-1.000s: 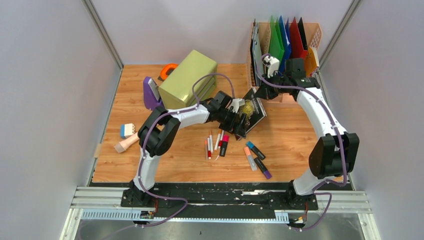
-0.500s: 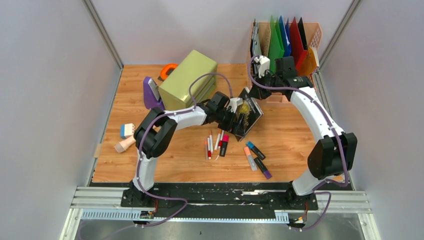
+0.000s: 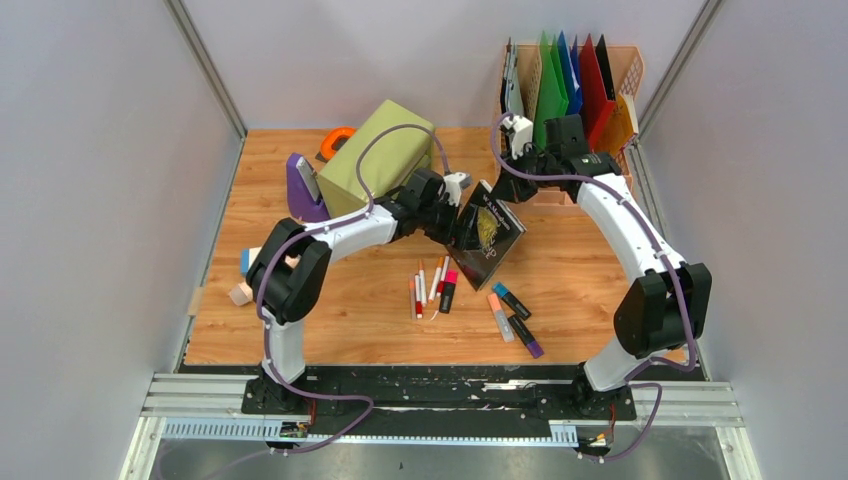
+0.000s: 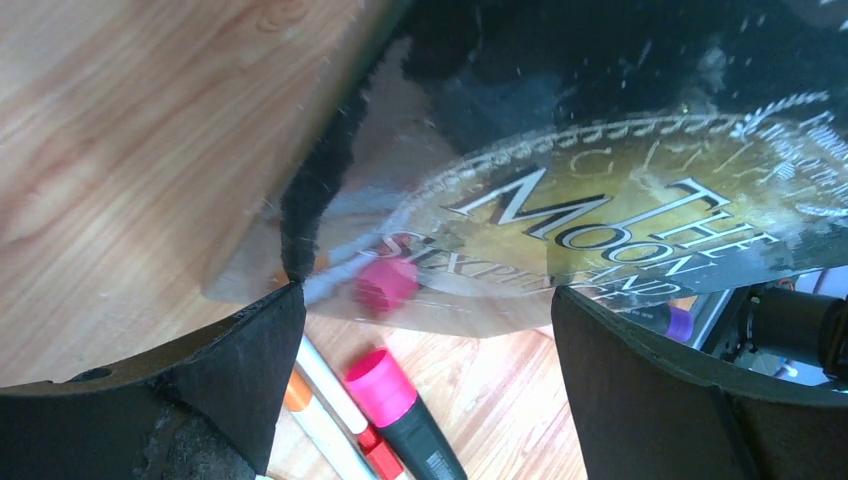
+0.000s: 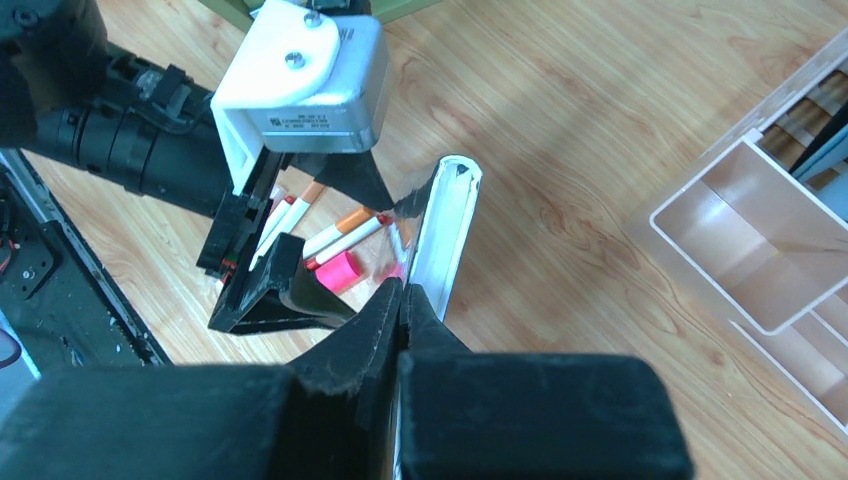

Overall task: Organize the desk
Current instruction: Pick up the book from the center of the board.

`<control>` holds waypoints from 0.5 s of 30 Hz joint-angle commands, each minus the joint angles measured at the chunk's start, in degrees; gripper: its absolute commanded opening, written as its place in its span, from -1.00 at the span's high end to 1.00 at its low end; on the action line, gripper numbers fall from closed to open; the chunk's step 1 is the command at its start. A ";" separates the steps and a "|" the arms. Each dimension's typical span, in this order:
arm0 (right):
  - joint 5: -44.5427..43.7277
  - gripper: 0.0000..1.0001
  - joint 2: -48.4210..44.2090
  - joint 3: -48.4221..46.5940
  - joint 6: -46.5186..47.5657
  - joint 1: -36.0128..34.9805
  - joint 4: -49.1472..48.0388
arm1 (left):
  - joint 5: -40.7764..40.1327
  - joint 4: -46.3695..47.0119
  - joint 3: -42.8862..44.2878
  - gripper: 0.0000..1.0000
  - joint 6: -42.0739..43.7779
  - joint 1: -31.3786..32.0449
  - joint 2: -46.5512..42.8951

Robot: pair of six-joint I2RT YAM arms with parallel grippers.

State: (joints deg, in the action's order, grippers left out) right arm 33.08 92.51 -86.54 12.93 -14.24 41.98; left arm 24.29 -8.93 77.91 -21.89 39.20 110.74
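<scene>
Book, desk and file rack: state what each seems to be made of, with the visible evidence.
The book has a glossy, probably laminated paper cover: it mirrors the pink marker. The desk looks like wood or wood-print laminate, satin: plank grain shows. The file rack looks like smooth peach plastic: thin moulded walls.

Drawer chest [image 3: 375, 155] back left on desk [image 3: 590, 280], file rack [image 3: 631, 68] back right, markers [image 3: 447, 290] before book [image 3: 490, 232].
</scene>
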 commanded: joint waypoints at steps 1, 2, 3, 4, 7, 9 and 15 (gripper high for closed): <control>6.47 1.00 -0.10 1.45 -0.72 -1.79 6.02 | -3.27 5.71 0.72 -1.00 3.06 -2.08 -3.48; 6.96 1.00 -0.19 1.61 -0.64 -1.89 6.04 | -3.48 5.95 0.61 -1.00 3.67 -2.56 -3.57; 7.49 1.00 -0.19 1.79 -0.55 -2.06 6.09 | -3.78 6.47 0.34 -1.00 3.99 -2.93 -3.63; 8.23 1.00 -0.22 1.90 -0.54 -2.17 6.10 | -3.88 6.78 0.29 -1.00 4.60 -3.09 -3.72; 9.36 1.00 -0.39 1.99 -0.54 -2.49 6.06 | -4.49 7.89 -0.02 -1.00 6.03 -3.32 -3.89; 9.67 1.00 -0.36 2.23 -0.45 -3.16 6.08 | -4.58 8.46 -0.37 -1.00 7.50 -3.30 -4.24; 9.98 1.00 -0.61 3.10 -0.01 -5.07 6.03 | -4.71 13.95 -3.50 -1.00 12.65 -3.58 -7.24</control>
State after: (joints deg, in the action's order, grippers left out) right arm 37.93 92.36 -86.04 13.17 -15.75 40.99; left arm 23.40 -5.56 75.42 -14.31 36.27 107.61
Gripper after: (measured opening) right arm 0.011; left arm 1.000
